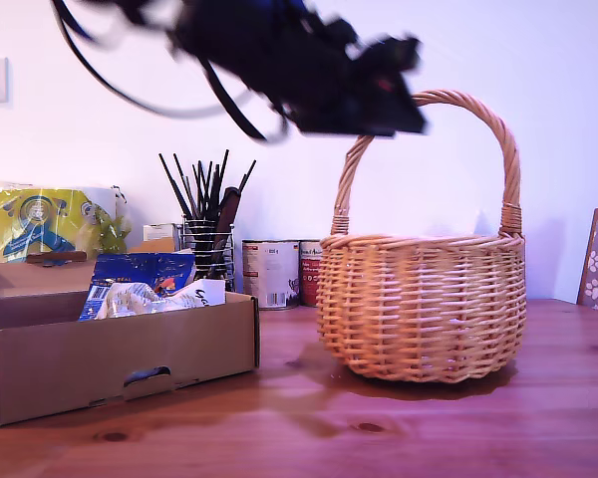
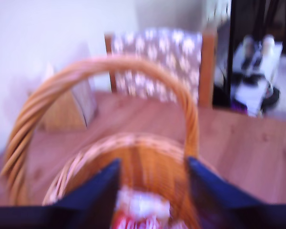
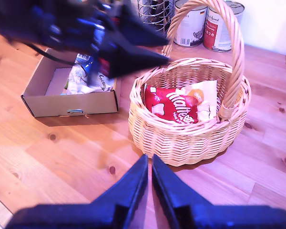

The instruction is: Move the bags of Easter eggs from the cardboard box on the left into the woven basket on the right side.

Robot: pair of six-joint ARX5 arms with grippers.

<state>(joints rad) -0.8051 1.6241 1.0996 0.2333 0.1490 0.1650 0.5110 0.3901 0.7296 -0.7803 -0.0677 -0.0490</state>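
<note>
Cardboard box (image 1: 120, 354) comes first, going across the exterior view from its left: it sits toward the bench's front edge at that side, and at least two bags are in it yet, a blue bag (image 1: 140, 271) leaning at the back and a clear/white bag (image 1: 154, 297) crumpled in front of it. Behind the box are a yellow packet (image 1: 42, 223), a wire pot of black brushes (image 1: 208, 231) and two tins (image 1: 287, 271) near the bench's back edge.

Further right stands the woven basket (image 1: 424, 309), well apart from the box. The second wrist view shows a red bag (image 3: 171, 106) with white lettering lying inside it, a paler bag (image 3: 204, 98) just beside it.

My first gripper (image 1: 379, 95) hangs above the basket, level with the top of the handle, blurred; its jaws stand apart with nothing visibly between them, the red bag showing below in the basket. My second gripper (image 3: 149, 183) hovers over the bench's front edge near the basket, its jaws nearly together on nothing.

My judgement: the drop into the basket is done and the step in hand is the trip for another bag. The next move calls for carrying my first gripper clear of the handle, across to the box, and down on the clear/white bag, which lies uppermost.
</note>
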